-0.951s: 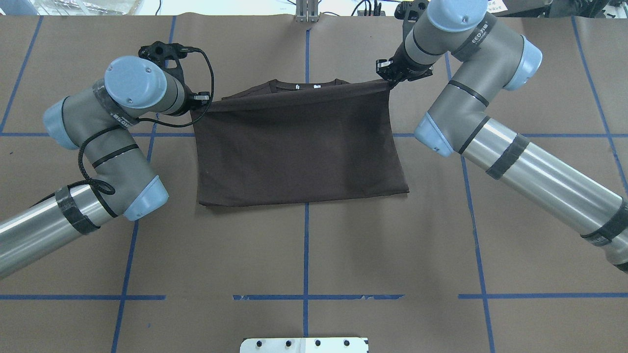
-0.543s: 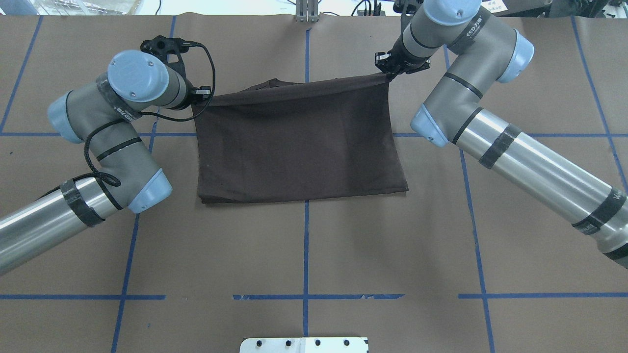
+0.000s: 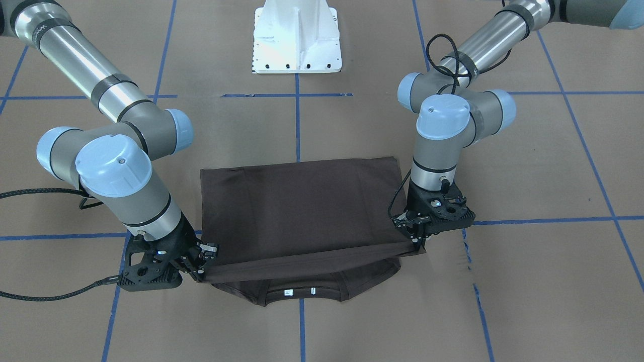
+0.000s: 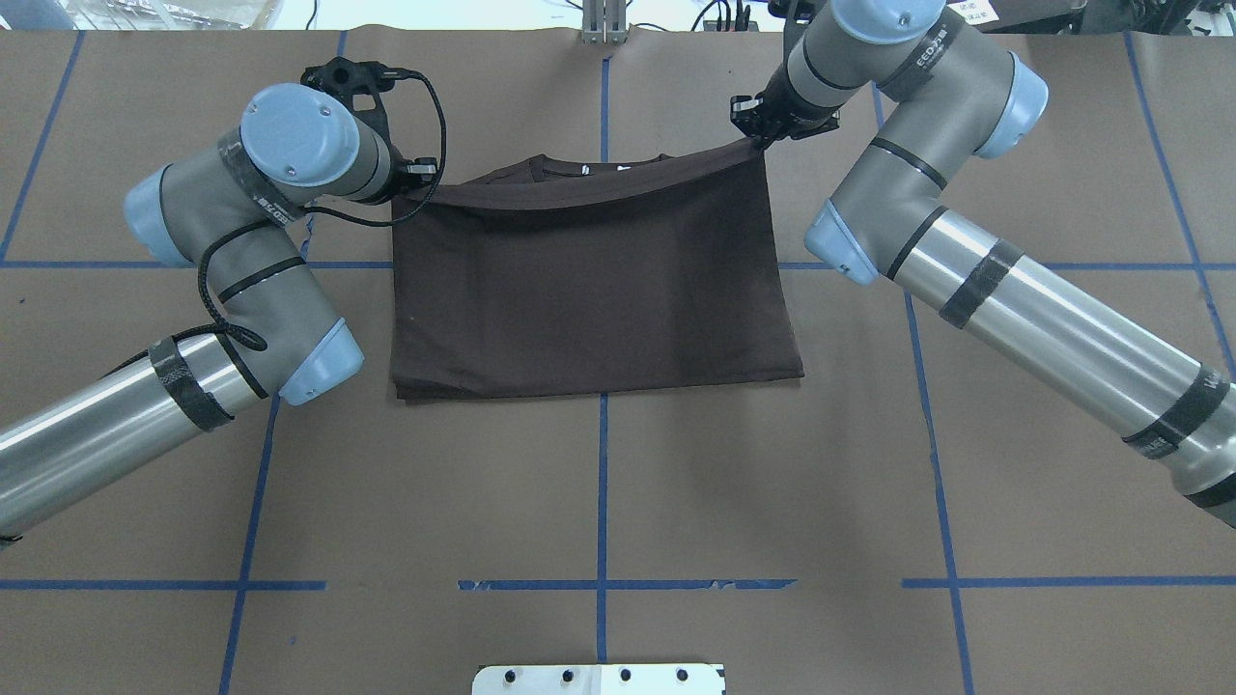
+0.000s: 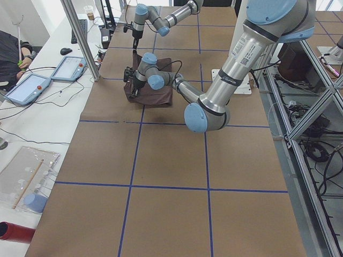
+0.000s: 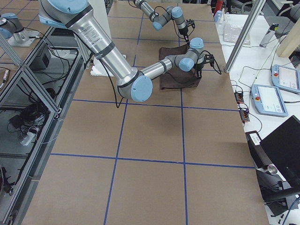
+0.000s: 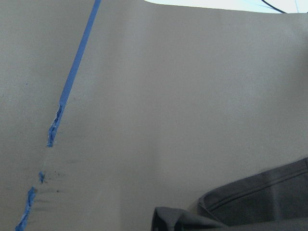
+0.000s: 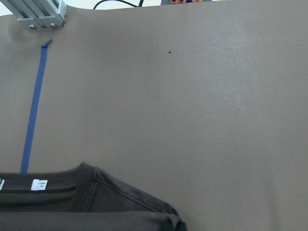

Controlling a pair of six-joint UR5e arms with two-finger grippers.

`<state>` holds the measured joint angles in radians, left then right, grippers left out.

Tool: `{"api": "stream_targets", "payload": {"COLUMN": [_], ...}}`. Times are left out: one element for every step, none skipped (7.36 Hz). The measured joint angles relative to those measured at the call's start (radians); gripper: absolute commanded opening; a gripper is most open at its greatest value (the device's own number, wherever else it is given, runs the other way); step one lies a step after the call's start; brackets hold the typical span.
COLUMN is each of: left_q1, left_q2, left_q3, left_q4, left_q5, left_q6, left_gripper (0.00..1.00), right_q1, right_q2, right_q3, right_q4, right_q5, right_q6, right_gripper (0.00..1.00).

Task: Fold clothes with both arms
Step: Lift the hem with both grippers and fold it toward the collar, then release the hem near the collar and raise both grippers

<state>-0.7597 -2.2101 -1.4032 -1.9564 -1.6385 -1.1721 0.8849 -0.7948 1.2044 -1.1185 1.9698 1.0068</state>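
The dark brown T-shirt lies on the brown table, its lower half folded up over the upper half. My left gripper is shut on the left corner of the lifted hem. My right gripper is shut on the right corner. The hem hangs between them in a slack curve just short of the collar, whose white tags show. In the front-facing view the shirt stretches between my right gripper and my left gripper. The wrist views show mostly bare table, with the shirt at the bottom edge.
Blue tape lines cross the brown table cover. The white pedestal base stands at the robot's side of the table. An aluminium post stands at the far edge. Tablets lie on the operators' bench beyond it.
Both grippers have carried the hem farther toward the collar end. The left arm has shifted inward to the right, and the hem now sags between them.
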Motion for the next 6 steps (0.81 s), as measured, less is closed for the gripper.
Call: {"api": "stream_targets", "payload": {"left_q1": [-0.002,-0.008,-0.019,-0.029,-0.034,-0.036], "left_q2": [-0.005,-0.010,-0.012,-0.009,0.000,0.015], "left_q3": [-0.001,-0.002,-0.006,-0.028,-0.078,-0.156], "left_q4": [0.000,0.001,0.005,0.018,0.054,0.118], "left_q5": [-0.001,-0.010,-0.044,-0.087,-0.110,-0.121], "left_q6": [0.003,0.006,0.008,0.009,0.010,0.009], "left_gripper": [1.00,1.00,1.00,1.00,1.00,1.00], "right_q1": [0.001,0.003,0.005,0.000,-0.019,-0.056], "right_q2": [-0.002,-0.009,-0.032,-0.083,-0.156,-0.229], "right_q3": [0.005,0.014,0.039,0.097,0.174,0.249], "right_q4": [0.000,0.000,-0.002,-0.008,-0.012,-0.013], "right_q5": [0.014,0.053,0.100,0.126,0.137,0.135], "right_q6": [-0.002,-0.005,-0.006,-0.001,0.011,0.043], "right_gripper": [1.00,1.00,1.00,1.00,1.00,1.00]}}
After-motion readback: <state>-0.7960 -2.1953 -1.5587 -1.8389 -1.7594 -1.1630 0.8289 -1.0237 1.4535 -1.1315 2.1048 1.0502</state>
